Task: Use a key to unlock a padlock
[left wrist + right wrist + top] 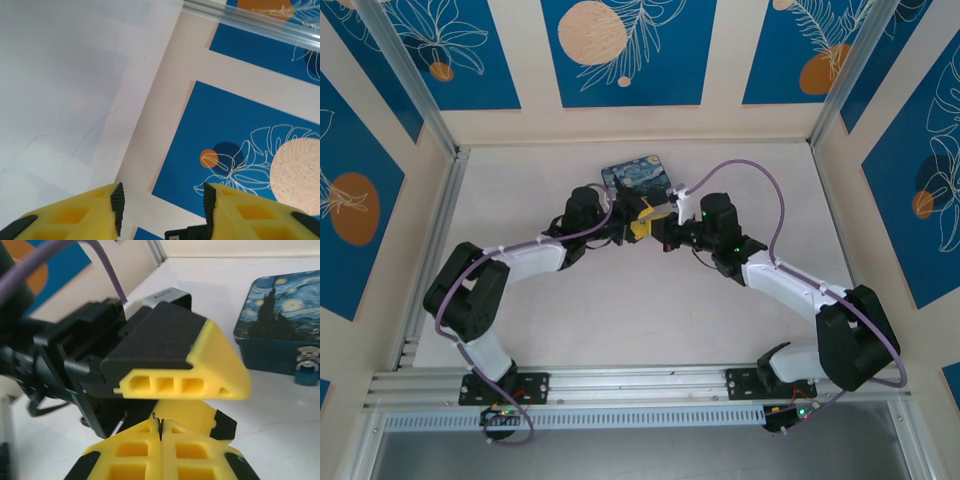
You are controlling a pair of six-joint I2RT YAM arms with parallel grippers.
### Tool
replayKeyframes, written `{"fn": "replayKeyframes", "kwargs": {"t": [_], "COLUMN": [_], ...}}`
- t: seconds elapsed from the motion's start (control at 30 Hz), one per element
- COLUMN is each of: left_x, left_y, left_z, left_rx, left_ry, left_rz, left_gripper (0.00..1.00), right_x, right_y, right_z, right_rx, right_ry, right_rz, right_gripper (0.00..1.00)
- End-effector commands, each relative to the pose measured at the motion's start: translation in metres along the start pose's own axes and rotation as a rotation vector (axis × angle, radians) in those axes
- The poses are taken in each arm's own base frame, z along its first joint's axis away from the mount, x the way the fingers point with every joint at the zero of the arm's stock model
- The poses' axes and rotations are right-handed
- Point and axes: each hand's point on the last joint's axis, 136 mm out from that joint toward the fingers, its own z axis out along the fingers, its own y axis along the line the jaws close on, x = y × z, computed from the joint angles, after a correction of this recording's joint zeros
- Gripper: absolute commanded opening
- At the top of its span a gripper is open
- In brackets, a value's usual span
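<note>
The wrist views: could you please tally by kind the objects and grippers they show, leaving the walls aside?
Painted box: 1
Padlock: 1, at the box's front
Key: 1, a thin sliver pinched in the right gripper
Grippers: 2, the left gripper and the right one
Total: 5

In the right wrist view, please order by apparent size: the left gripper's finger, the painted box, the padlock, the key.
1. left gripper's finger (nearest the camera, so real size unsure)
2. painted box, partly cut off
3. padlock
4. key, a tip pinched in the right gripper
</note>
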Motion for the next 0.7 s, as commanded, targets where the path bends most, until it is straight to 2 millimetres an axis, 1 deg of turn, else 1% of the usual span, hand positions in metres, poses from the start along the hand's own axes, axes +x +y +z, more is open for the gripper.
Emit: {"fn": "replayKeyframes", "kwargs": {"t": [0.0, 0.07, 0.27, 0.33, 0.57, 0.67], "left_x": [0.006, 0.007, 0.010, 0.011, 0.011, 0.012], "left_y": [-0.011, -0.011, -0.007, -0.008, -0.006, -0.006], "left_z": [-0.005, -0.006, -0.007, -0.006, 0.000, 0.002], "left_rx": [-0.013, -0.021, -0.048, -0.047, -0.054, -0.052], "left_ry": [-0.012, -0.013, -0.008, -0.003, 0.008, 0.015], "left_rz": [-0.027, -0.031, -0.030, -0.029, -0.031, -0.031], "left_gripper": [0.43, 0.39, 0.35, 0.31, 0.27, 0.21], "right_x": [-0.009, -0.009, -0.010, -0.010, -0.010, -0.008], "right_y": [-0.017, -0.018, -0.025, -0.024, -0.019, -0.019], "right_z": [-0.002, 0.001, 0.004, 0.006, 0.008, 0.010], "right_rx": [0.187, 0.220, 0.273, 0.275, 0.264, 0.268], "right_ry": [-0.015, -0.017, -0.022, -0.017, -0.015, -0.005], "right_rz": [-0.182, -0.223, -0.270, -0.283, -0.319, -0.329], "right_gripper": [0.00, 0.00, 0.00, 0.00, 0.00, 0.00]}}
